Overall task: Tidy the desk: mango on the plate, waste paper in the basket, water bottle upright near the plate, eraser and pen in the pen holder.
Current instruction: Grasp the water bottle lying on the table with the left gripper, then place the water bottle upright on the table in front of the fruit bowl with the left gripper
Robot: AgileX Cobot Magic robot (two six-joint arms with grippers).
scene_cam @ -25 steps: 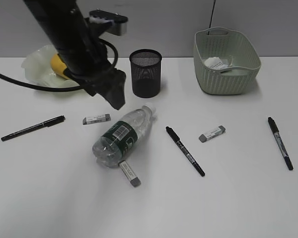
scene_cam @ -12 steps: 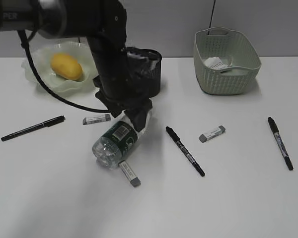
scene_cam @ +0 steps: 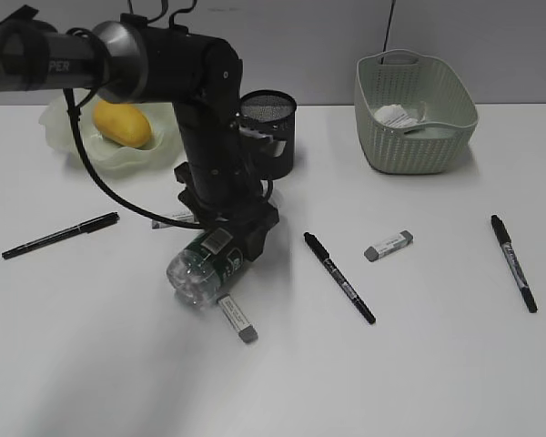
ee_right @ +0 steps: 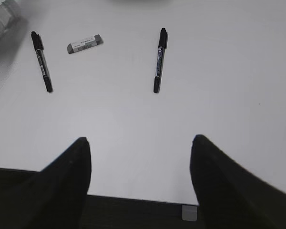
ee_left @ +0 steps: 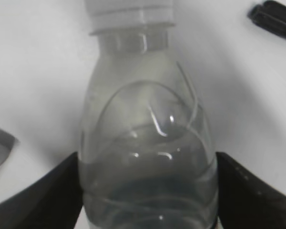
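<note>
The water bottle lies on its side on the desk. My left gripper is down over its shoulder, one finger close against each side; in the left wrist view the bottle fills the space between the jaws. The mango lies on the plate. The waste paper is in the basket. The pen holder stands behind my left arm. My right gripper is open and empty over the desk's front edge.
Three pens lie on the desk: left, middle, right. Erasers lie by the bottle's base, right of the middle pen, and one half hidden behind my left arm.
My left arm has swung from beside the plate to the bottle and dropped its gripper around the neck end. The mango is uncovered again. The bottle has shifted slightly.
</note>
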